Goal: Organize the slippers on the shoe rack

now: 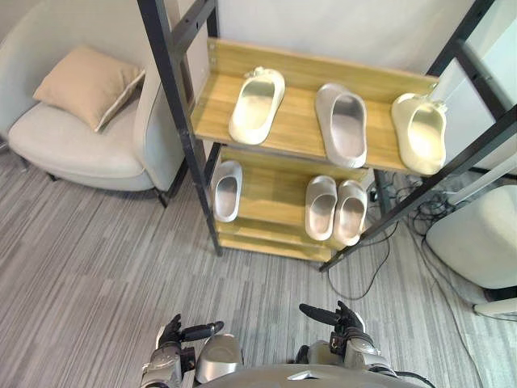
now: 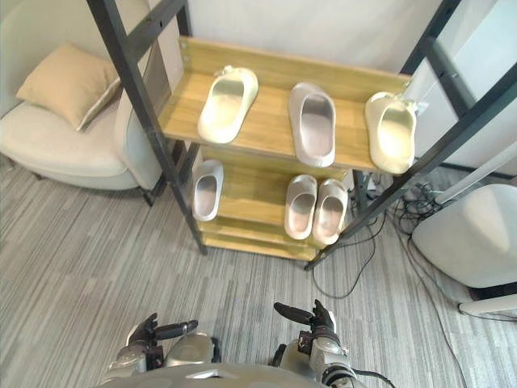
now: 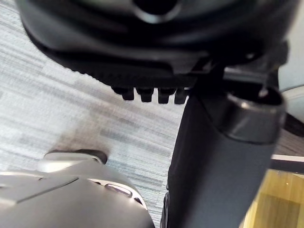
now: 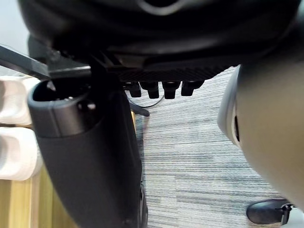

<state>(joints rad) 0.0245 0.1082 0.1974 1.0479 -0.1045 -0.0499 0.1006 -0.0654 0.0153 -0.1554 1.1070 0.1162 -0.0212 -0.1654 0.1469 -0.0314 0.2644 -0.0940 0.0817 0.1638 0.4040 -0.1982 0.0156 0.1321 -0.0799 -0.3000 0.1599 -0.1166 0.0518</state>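
Not started, we judge: L hand (image 1: 171,335) & R hand (image 1: 345,320) low over floor (image 1: 97,267), both relaxed, empty. Top shelf (image 1: 299,133) has 3: left cream slipper (image 1: 257,105), mid grey slipper (image 1: 342,124), right cream slipper (image 1: 420,132). Below: lone grey slipper (image 1: 226,191), grey pair (image 1: 335,210). Next we'd grab mid grey slipper, set it by lone grey slipper.

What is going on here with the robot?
The robot faces the shoe rack, touching nothing; its left hand and right hand hang low and open. On the top shelf a grey slipper lies between a left cream slipper and a right cream slipper. Below lie a single grey slipper and a grey pair.
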